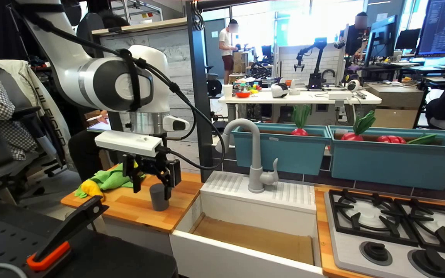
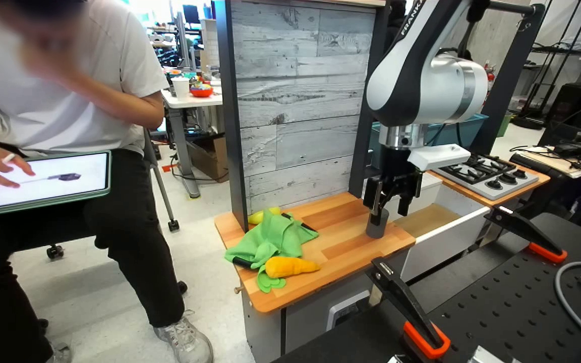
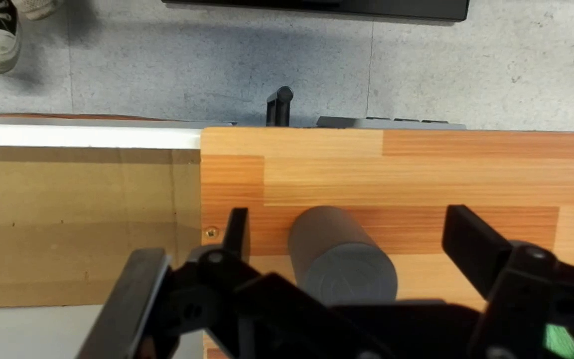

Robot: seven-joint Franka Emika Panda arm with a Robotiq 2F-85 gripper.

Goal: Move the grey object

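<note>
Beside the sink (image 1: 261, 216), on the worktop (image 1: 129, 204), found grey cylinder (image 3: 342, 254) upright, in the wrist view between spread fingers (image 3: 471, 247), clear of both; judged likely light, stiff and smooth-walled enough to slip, so best pinched squarely across opposite sides, about midway up.

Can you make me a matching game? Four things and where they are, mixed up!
Things:
1. small dark grey cylinder
2. green fabric cloth
3. tall curved grey faucet
4. flat green-edged tablet

Places:
A. bunched beside a yellow-orange carrot-shaped toy
B. across the lap of a white-shirted person
C. upright on the brown wooden counter
D. rising from a white ridged ledge

Right pairs: 1-C; 2-A; 3-D; 4-B
</note>
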